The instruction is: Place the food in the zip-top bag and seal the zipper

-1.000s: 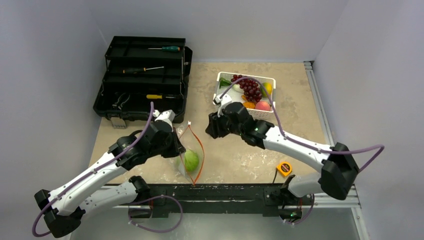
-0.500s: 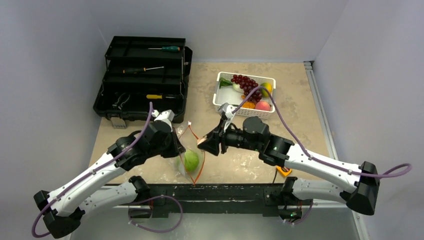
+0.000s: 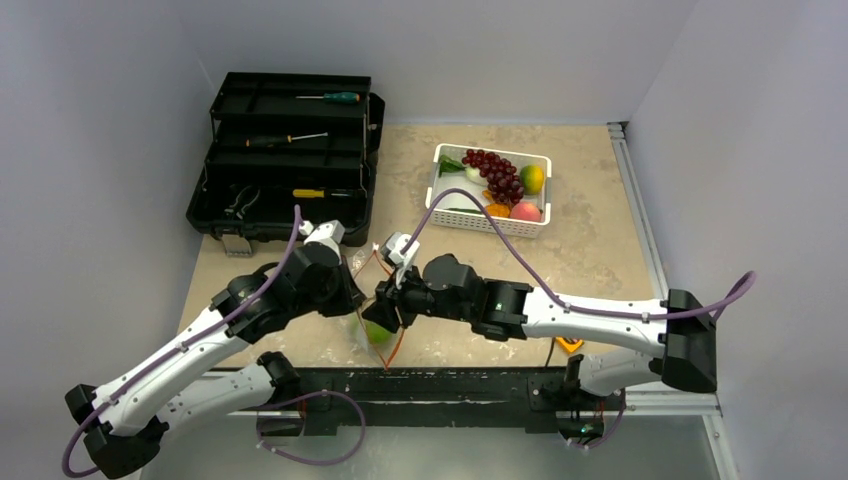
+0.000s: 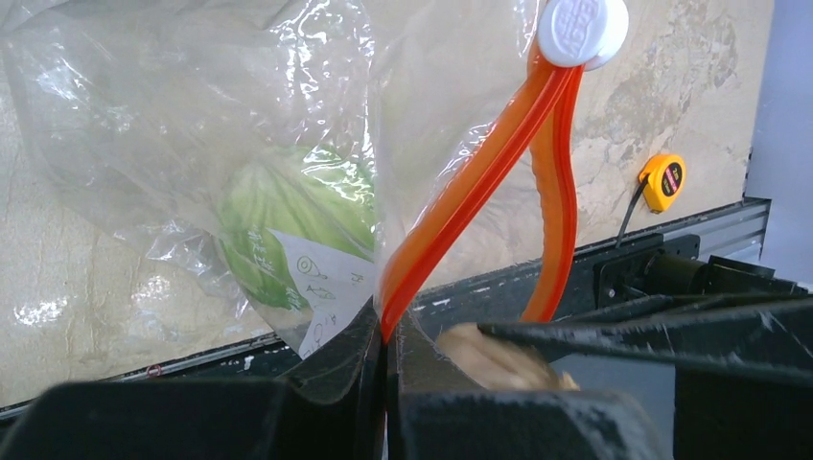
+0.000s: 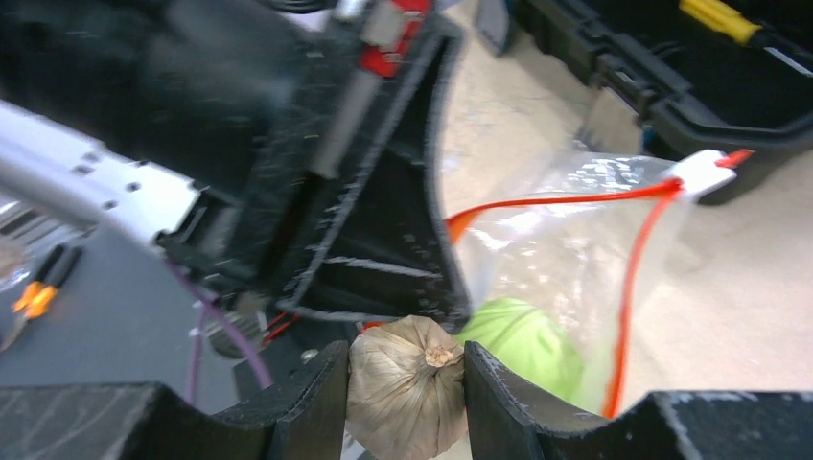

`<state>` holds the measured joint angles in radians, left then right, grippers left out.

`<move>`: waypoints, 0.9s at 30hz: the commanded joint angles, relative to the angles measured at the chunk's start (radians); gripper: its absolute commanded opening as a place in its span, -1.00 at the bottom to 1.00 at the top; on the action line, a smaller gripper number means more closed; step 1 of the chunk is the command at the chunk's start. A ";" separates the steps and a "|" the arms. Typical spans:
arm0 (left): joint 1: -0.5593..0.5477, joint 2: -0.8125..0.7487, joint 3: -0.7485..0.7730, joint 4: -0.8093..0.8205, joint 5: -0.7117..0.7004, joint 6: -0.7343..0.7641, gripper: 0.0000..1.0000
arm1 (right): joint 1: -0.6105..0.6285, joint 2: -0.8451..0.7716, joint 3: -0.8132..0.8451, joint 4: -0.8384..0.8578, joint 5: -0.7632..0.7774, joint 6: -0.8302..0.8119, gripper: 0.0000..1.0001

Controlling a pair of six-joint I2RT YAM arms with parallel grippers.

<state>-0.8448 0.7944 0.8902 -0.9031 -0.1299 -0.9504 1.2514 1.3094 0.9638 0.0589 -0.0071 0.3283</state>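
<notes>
Near the front edge of the table (image 3: 600, 215), left gripper (image 4: 385, 333) is pinched fully shut on the zipper (image 4: 465, 196), holding up the zip-top bag (image 4: 144, 115) with the green cabbage (image 4: 288, 216) inside. Right gripper (image 5: 406, 369), roughly half open, clamps a brownish bulb (image 5: 403, 407) right at the bag's mouth.

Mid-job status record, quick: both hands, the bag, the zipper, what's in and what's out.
left hand: shut on the zipper strip, holding one side of the mouth
right hand: shut on a beige bulb, at the bag's mouth, not released
zip-top bag: open, cabbage inside
slider: at the strip's far end, mouth unsealed
basket: holds grapes, lemon, peach
</notes>
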 commanded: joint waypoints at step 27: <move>-0.004 -0.012 0.013 0.034 0.019 -0.019 -1.00 | -0.002 -0.013 0.104 -0.076 0.286 0.014 0.40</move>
<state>-0.8455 0.7906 0.8902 -0.8989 -0.1226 -0.9516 1.2499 1.3735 1.0561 -0.0353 0.2710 0.3294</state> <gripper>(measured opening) 0.003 0.703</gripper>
